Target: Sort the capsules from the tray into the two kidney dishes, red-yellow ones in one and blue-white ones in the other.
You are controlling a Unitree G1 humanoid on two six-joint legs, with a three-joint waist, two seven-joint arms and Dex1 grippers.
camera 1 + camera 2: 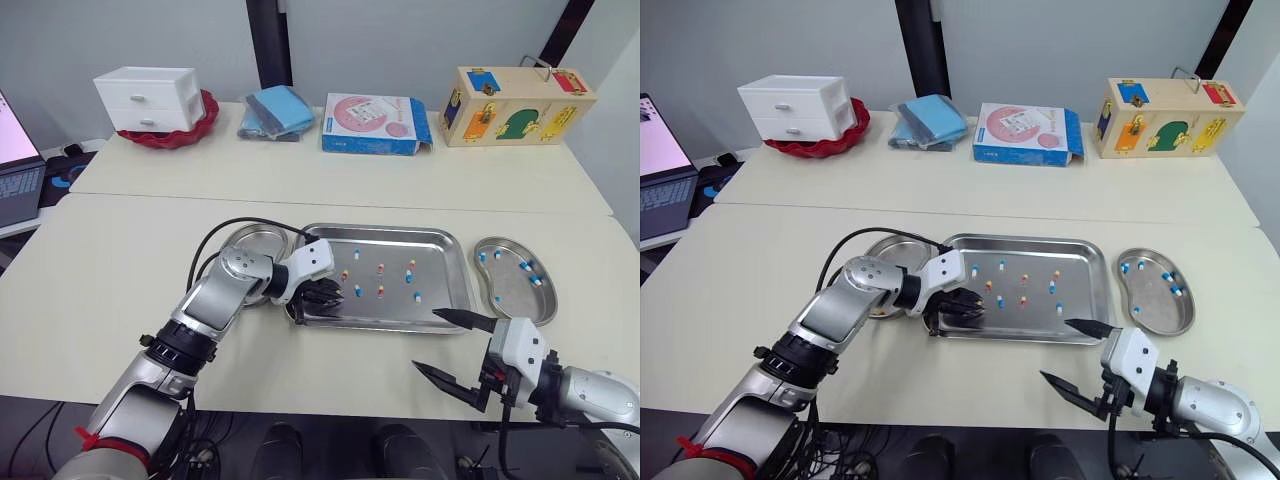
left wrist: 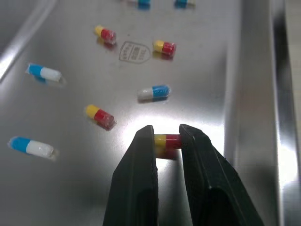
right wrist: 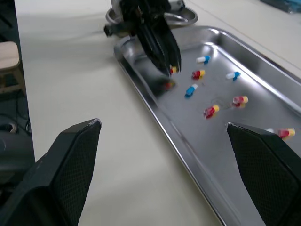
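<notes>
My left gripper point(image 1: 322, 293) is at the steel tray's point(image 1: 385, 232) near left corner, shut on a red-yellow capsule point(image 2: 167, 140) held just above the tray floor. Several more red-yellow capsules point(image 1: 381, 268) and blue-white capsules point(image 1: 411, 265) lie scattered across the tray. Left of the tray stands a kidney dish point(image 1: 252, 240), partly hidden by my left arm. The kidney dish point(image 1: 512, 292) to the right of the tray holds a few blue-white capsules point(image 1: 527, 267). My right gripper point(image 1: 432, 342) hovers open over the table in front of the tray's near right corner, holding nothing.
Along the back of the table stand a white drawer unit point(image 1: 150, 98) on a red bowl, folded blue cloths point(image 1: 276, 111), a flat box point(image 1: 373, 124) and a wooden toy box point(image 1: 517, 105). A laptop point(image 1: 18, 170) sits at the far left. A black cable point(image 1: 240, 225) loops over my left arm.
</notes>
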